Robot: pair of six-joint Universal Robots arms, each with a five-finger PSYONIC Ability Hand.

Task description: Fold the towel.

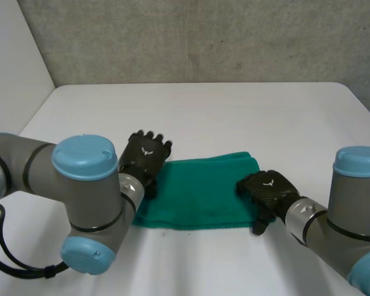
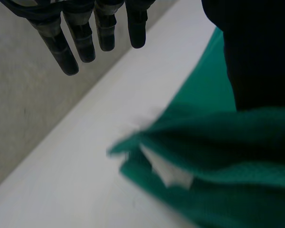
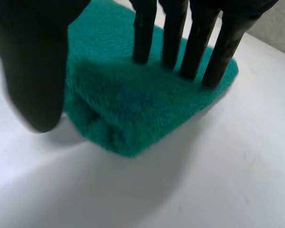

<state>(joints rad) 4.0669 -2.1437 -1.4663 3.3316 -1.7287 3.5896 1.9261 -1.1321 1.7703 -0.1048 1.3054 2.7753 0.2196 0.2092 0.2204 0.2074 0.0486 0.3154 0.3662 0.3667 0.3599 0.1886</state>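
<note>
Closest to us is the left arm (image 1: 80, 197), its grey joint and blue cap bulking up the near left. Just beyond it the left hand (image 1: 147, 154) sits at the left end of the green towel (image 1: 197, 194), fingers (image 2: 80, 38) straight and spread. They hang over bare table (image 1: 234, 117) past the cloth and grip nothing. Moving across, the towel lies mid-table as a flat band, and the layered corner under that hand suggests it is already doubled. On to the right end, where the right hand (image 1: 266, 190) moves straight fingertips (image 3: 197, 47) over the cloth, thumb off the edge, no pinch. That hand is on the move, not pinning the end flat.
</note>
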